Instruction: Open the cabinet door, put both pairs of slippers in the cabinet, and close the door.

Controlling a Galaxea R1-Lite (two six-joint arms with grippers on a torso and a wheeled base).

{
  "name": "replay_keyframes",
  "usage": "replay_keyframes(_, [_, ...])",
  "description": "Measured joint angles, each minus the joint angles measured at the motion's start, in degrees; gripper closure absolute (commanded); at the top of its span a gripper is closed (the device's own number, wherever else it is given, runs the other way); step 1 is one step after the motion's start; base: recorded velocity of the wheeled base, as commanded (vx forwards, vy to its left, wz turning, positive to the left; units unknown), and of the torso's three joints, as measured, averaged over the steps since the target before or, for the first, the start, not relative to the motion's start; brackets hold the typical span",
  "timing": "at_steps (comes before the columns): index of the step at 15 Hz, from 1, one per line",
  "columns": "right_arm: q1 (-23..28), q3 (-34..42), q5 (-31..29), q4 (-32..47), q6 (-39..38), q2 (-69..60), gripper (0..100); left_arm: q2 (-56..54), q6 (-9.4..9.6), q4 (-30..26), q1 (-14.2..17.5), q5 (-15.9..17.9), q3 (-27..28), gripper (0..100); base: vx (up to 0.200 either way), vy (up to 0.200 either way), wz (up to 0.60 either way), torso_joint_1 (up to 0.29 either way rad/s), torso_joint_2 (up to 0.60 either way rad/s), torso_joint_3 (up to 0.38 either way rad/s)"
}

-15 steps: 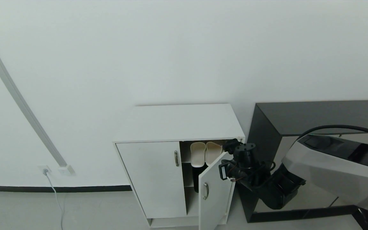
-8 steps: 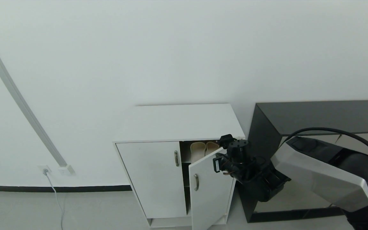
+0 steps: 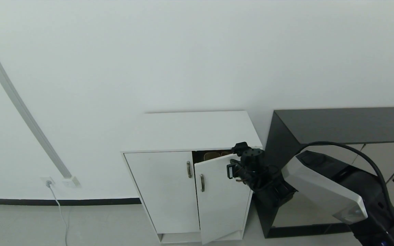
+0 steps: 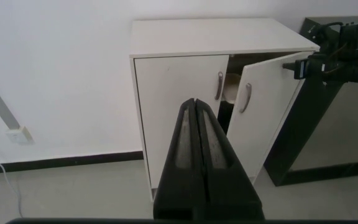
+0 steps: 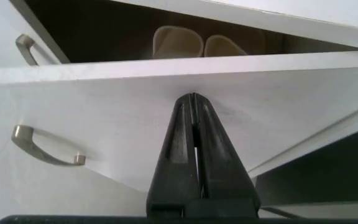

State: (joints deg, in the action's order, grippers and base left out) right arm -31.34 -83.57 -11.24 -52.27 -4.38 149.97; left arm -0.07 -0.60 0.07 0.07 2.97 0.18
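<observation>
Right gripper (image 3: pixel 238 149) clenched empty, tips against the ajar right door (image 3: pixel 222 194) of the white cabinet (image 3: pixel 190 130), lower centre of head view, beige slippers (image 5: pixel 179 42) just behind, left gripper (image 4: pixel 194 102) clenched empty

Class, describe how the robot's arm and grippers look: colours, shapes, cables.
The right arm has an angular silver-grey shell over black joints, with a black cable arching above it. The left gripper and right gripper are black, long and tapered to a narrow tip.

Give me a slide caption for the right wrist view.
Shut pincer at the ajar cabinet door, pale slippers inside.
</observation>
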Motion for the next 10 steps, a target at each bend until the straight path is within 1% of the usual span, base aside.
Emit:
replay_keyframes(6, [1.6,-7.0,0.0,0.1,1.7,4.4,100,0.0,0.0,0.0,0.0,0.0,0.0,100,0.0,0.0,0.0,0.0,0.0,0.0])
replay_keyframes(10, [2.0,-8.5,0.0,0.1,1.8,5.5,100,0.0,0.0,0.0,0.0,0.0,0.0,100,0.0,0.0,0.0,0.0,0.0,0.0])
